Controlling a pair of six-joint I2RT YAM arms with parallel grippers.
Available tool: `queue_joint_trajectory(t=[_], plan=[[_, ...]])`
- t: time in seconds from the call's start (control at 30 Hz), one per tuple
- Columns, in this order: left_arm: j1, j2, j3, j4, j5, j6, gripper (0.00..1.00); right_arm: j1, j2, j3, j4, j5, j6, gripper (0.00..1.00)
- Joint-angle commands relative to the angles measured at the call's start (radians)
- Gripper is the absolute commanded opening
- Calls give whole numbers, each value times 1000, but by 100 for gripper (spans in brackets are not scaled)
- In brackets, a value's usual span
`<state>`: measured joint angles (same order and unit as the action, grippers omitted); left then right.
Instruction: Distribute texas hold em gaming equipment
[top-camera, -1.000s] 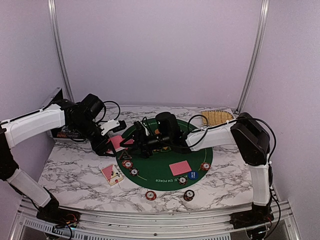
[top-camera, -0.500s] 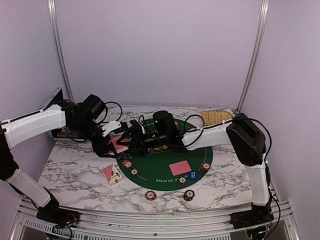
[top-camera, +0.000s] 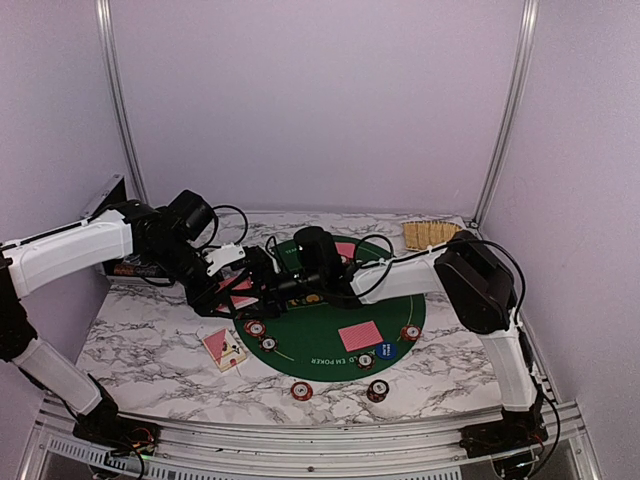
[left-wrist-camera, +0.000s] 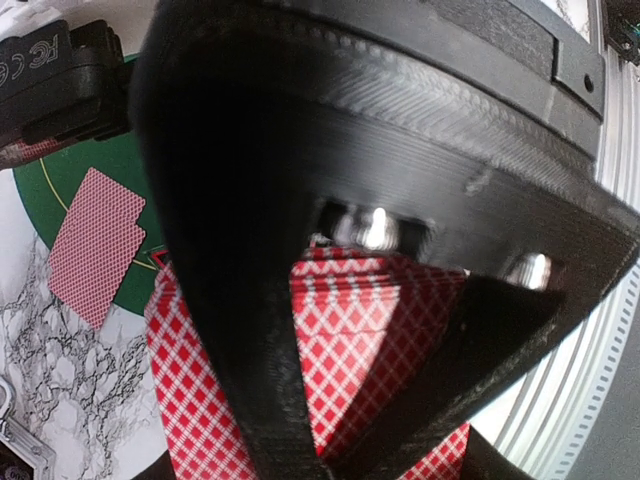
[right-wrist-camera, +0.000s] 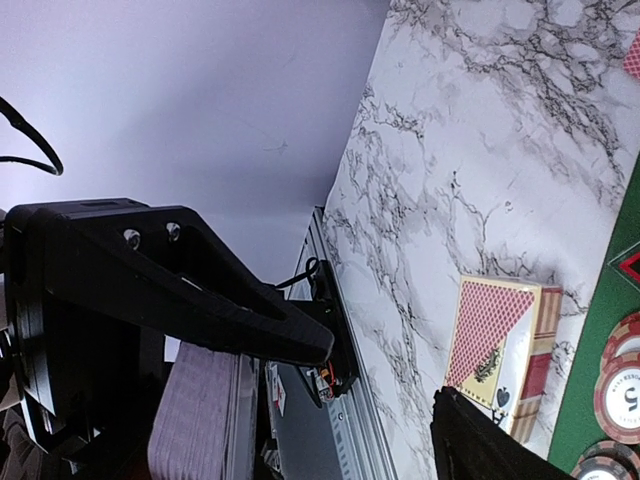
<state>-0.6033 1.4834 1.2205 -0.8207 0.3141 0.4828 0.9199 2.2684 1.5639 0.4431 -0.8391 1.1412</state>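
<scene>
My left gripper (top-camera: 226, 284) is shut on a deck of red-backed playing cards (left-wrist-camera: 375, 330) just off the left edge of the round green mat (top-camera: 320, 318). My right gripper (top-camera: 256, 280) reaches across the mat and hovers at that deck, its jaws wide apart around it. Single red-backed cards lie on the mat (top-camera: 360, 335) (top-camera: 345, 250) (left-wrist-camera: 95, 245). Poker chip stacks (top-camera: 255, 328) (top-camera: 410, 333) (top-camera: 302, 389) sit along the mat's near rim and on the marble. A blue round button (top-camera: 386, 350) lies near the front.
A card box (top-camera: 223, 345) (right-wrist-camera: 500, 340) lies on the marble left of the mat. The woven straw tray (top-camera: 432, 233) stands at the back right. A dark box (top-camera: 130, 268) sits by the left wall. Both arms meet above the mat's left edge.
The right arm has moved slightly further left, its gripper staying close to the deck. The left gripper has stayed put, still gripping the deck.
</scene>
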Motion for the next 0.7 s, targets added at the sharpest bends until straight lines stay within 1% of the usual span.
queue_joint_trajectory(t=[0.0,0.2,0.4,0.67], plan=[[-3,-13,-2,-3,7,15,0,-3,13,29,0,-24,6,77],[-3,-21,-6,-5,6,18,0,-32,-22,-14,-1,-20,-3,73],[-3,-23,-8,-5,4,19,0,-44,-47,-45,-14,-22,-17,57],[-3,-21,-9,-6,-1,19,0,-54,-94,-86,-42,-22,-46,50]])
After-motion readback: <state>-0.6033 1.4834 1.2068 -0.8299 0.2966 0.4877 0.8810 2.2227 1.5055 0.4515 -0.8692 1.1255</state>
